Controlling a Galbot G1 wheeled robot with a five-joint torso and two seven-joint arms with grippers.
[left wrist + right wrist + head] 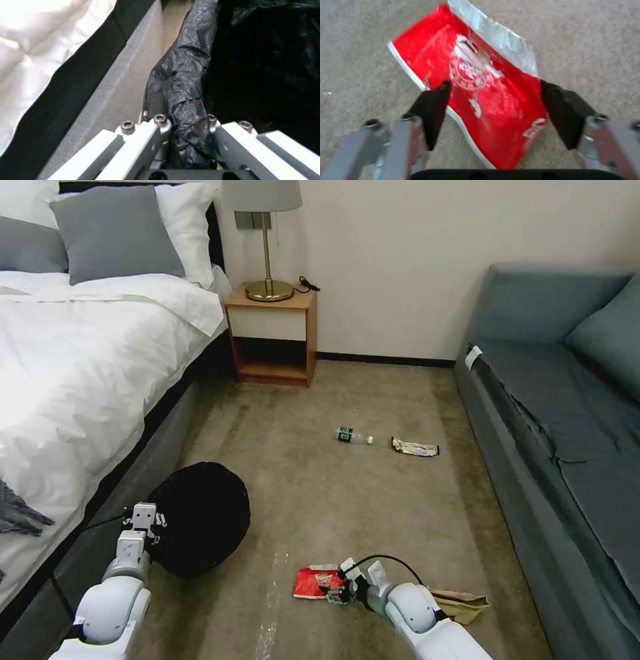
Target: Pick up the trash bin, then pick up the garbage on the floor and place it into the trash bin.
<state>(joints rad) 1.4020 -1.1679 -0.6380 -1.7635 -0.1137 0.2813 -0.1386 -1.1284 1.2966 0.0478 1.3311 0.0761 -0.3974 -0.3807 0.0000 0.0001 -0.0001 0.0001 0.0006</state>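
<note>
Carpet beside the bed carries the flat red snack packet (480,100) between the right gripper (493,112)'s wide-open jaws, which may skid over it, while the left gripper (186,125) pinches the trash bin (200,517)'s bagged rim.

A: Clearance around the trash bin (200,527)?
B: Tight: bed (80,380) frame just beside it. Open carpet (320,493) toward the sofa (553,433); bottle (352,435) and wrapper (415,448) lie mid-floor.

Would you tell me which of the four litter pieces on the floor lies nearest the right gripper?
The red snack packet: the open right gripper straddles it. The brown paper bag lies behind that arm.
</note>
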